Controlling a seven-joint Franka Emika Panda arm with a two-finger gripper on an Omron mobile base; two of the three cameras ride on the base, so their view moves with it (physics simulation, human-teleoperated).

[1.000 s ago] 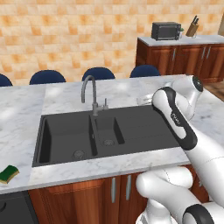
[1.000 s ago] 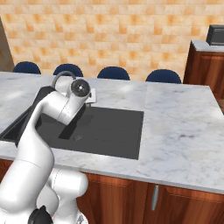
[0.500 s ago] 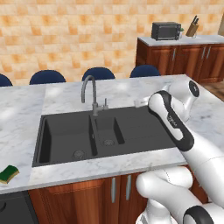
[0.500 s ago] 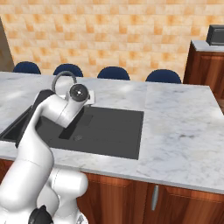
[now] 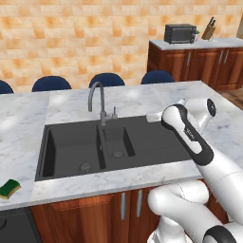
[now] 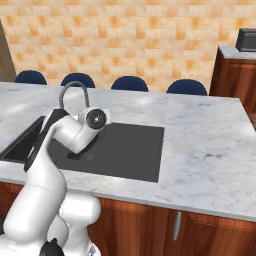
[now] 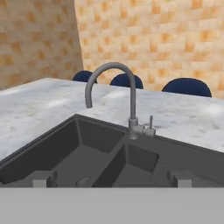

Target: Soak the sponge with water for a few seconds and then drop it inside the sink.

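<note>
Far left in the left base view: sponge (image 5: 9, 189), lying flat on the marble counter (image 5: 61, 187) near its front edge, well apart from the sink (image 5: 71, 152) and from the arm. Next rightward: dark double-basin sink, a round drain in each basin, grey gooseneck faucet (image 5: 98, 102) upright behind the divider, no stream visible from its spout. Right of the basins: flat drainboard, with the white arm's elbow above it and the hand reaching toward the faucet; gripper (image 5: 154, 116) partly hidden there by the arm. In the right base view: faucet arch (image 6: 74, 92) just behind the arm's wrist. From the hand view: two finger tips (image 7: 42, 178) standing spread well apart with nothing between them, faucet (image 7: 127, 94) ahead and basins below. Further back: blue chairs (image 5: 107, 79), microwave (image 5: 179, 33) on the far counter.
</note>
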